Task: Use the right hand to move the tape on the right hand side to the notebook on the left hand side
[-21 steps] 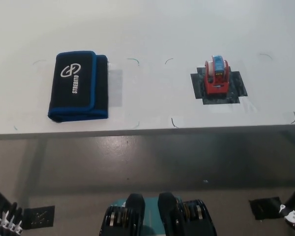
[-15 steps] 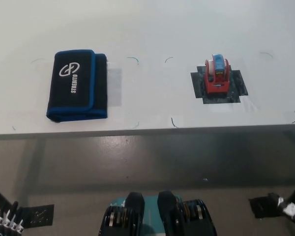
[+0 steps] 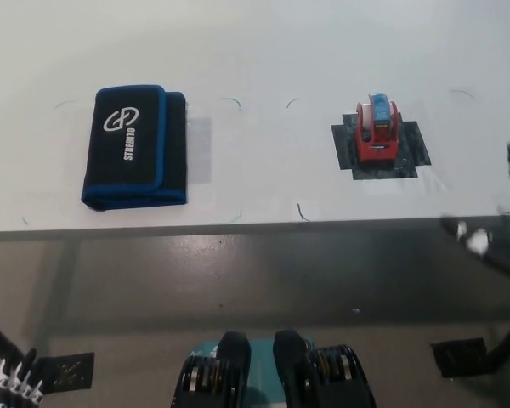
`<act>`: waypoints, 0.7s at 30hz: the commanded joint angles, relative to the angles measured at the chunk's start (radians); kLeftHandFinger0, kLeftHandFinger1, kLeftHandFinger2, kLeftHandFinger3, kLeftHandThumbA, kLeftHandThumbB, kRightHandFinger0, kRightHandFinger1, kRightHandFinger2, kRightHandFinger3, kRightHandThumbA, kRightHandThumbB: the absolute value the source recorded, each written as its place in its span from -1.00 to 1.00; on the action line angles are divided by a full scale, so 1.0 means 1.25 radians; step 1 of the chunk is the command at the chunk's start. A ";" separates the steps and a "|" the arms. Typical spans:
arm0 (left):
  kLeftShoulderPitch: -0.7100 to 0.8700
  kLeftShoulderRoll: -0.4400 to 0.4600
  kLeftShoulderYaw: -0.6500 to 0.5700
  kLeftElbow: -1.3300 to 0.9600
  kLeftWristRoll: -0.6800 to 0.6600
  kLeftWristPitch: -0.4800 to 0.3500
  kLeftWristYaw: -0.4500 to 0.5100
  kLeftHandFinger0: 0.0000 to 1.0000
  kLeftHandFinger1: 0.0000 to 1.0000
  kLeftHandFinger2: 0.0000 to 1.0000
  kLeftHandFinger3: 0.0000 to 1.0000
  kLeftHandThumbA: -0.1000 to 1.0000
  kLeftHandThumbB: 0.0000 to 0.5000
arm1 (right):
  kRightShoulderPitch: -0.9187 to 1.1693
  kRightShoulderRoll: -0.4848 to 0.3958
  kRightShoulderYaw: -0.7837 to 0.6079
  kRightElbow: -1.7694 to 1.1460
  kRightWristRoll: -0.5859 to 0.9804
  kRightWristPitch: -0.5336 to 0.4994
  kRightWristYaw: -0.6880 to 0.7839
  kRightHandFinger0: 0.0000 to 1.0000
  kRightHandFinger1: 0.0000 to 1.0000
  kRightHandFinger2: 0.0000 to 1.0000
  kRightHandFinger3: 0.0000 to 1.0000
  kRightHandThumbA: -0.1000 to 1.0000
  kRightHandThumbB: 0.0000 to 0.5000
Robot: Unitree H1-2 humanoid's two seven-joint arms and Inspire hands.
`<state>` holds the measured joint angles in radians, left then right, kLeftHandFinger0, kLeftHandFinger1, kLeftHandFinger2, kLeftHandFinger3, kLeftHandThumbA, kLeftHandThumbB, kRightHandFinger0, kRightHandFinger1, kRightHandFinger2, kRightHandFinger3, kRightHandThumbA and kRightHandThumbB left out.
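A red tape dispenser (image 3: pixel 376 129) with a blue and white roll stands on a dark square mat (image 3: pixel 412 146) on the right of the white table. On the left lies a black case with blue trim (image 3: pixel 134 147), the notebook, flat on the table. My black right hand (image 3: pixel 493 229) comes up blurred at the right edge, by the table's front edge, apart from the tape and to its lower right. Only the fingertips of my white left hand (image 3: pixel 14 388) show at the bottom left, below the table.
The white table (image 3: pixel 255 59) has its front edge across the middle of the picture, with grey floor below. Dark mats lie on the floor at the lower left (image 3: pixel 68 372) and the lower right (image 3: pixel 459 355). Small pen marks sit between case and tape.
My right hand has risen from near the floor at the bottom right up to the table's front edge. The tape, the case and the left hand have stayed put.
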<state>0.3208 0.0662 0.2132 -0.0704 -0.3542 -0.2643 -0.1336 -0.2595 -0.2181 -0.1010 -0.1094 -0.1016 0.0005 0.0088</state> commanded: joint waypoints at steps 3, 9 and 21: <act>-0.012 0.012 -0.021 -0.030 0.029 0.003 -0.006 1.00 1.00 1.00 1.00 1.00 0.07 | -0.113 -0.010 -0.025 0.061 0.006 0.025 -0.025 1.00 1.00 1.00 1.00 1.00 -0.62; -0.009 0.013 -0.035 -0.014 0.032 -0.003 -0.009 1.00 1.00 1.00 1.00 1.00 0.11 | -0.201 -0.036 -0.024 0.175 -0.011 0.023 -0.026 1.00 1.00 1.00 1.00 1.00 -0.45; -0.003 0.013 -0.040 -0.012 0.053 -0.013 0.000 1.00 1.00 1.00 1.00 1.00 0.15 | -0.405 -0.063 -0.012 0.542 0.027 -0.005 0.006 1.00 1.00 1.00 1.00 1.00 -0.64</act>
<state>0.3110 0.0715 0.1657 -0.0692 -0.3132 -0.2631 -0.1328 -0.6551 -0.2675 -0.1193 0.4836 -0.0939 0.0224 -0.0018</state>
